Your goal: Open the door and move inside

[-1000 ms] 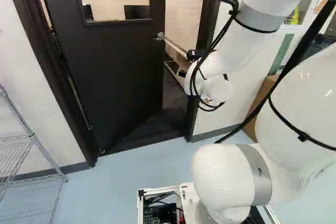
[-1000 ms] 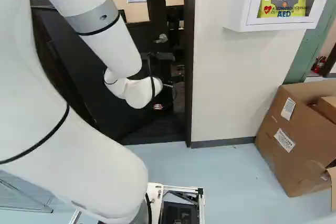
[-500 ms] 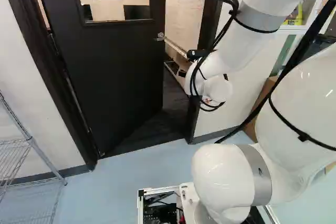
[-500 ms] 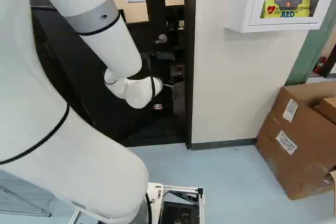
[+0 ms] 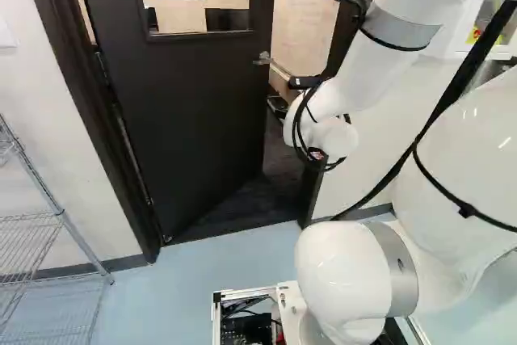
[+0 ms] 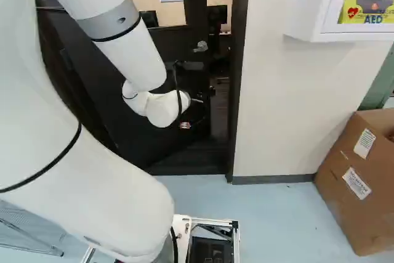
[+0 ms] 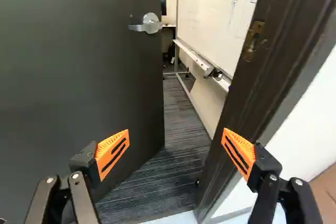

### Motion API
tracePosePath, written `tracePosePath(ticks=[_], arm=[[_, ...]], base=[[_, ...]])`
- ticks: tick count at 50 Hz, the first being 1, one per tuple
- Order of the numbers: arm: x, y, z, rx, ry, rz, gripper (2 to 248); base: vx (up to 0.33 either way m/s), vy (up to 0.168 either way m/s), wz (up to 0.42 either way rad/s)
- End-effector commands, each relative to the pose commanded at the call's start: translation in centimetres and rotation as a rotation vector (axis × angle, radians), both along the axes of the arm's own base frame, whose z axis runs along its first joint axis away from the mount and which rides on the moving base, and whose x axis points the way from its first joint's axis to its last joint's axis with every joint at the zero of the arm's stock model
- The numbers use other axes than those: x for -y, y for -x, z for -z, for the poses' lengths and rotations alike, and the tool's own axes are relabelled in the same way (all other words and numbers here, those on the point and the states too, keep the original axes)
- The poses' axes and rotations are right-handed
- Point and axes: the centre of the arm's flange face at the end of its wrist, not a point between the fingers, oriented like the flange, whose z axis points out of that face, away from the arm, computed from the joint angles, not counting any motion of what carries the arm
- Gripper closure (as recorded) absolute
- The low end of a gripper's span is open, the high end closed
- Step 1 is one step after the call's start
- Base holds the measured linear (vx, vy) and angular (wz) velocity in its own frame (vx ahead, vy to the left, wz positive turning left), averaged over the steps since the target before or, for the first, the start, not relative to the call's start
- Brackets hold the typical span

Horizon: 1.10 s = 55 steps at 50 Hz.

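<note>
In the left base view the door (image 5: 186, 111) stands ajar toward ten o'clock, its long axis upright; from the hinge side its lower edge runs toward two o'clock, the leaf swung away into the room beyond. A wire shelf (image 5: 32, 241) stands toward eight, and near six the open frame (image 5: 242, 292) of the base holds circuit boards. In the right base view the arm (image 6: 132, 47) reaches over from nine o'clock, with the gripper (image 6: 198, 114), partly hidden, near the centre, in front of the dark door. Near half past one a white wall cabinet (image 6: 303, 10) holds a yellow device (image 6: 351, 18) with a grey screen; toward four sits a cardboard box (image 6: 354, 180), its contents too cut off to tell. In the wrist view, taking twelve as straight ahead of the gripper (image 7: 176, 149), the two fingers are spread wide, orange pads (image 7: 113, 150) facing each other. The door's lever handle (image 7: 149, 23) lies between eleven and twelve, its lever pointing to nine; the whiteboard (image 7: 215, 6) lies between twelve and one, the door frame (image 7: 265, 64) toward one.
</note>
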Motion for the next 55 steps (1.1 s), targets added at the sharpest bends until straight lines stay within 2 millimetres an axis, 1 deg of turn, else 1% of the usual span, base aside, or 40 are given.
tracePosePath(ticks=[44,55], arm=[[0.00,0.00,0.00,0.000,0.000,0.000,3],[0.00,0.00,0.00,0.000,0.000,0.000,3]], base=[[0.112,0.100,0.219],[0.141,0.079,0.055]])
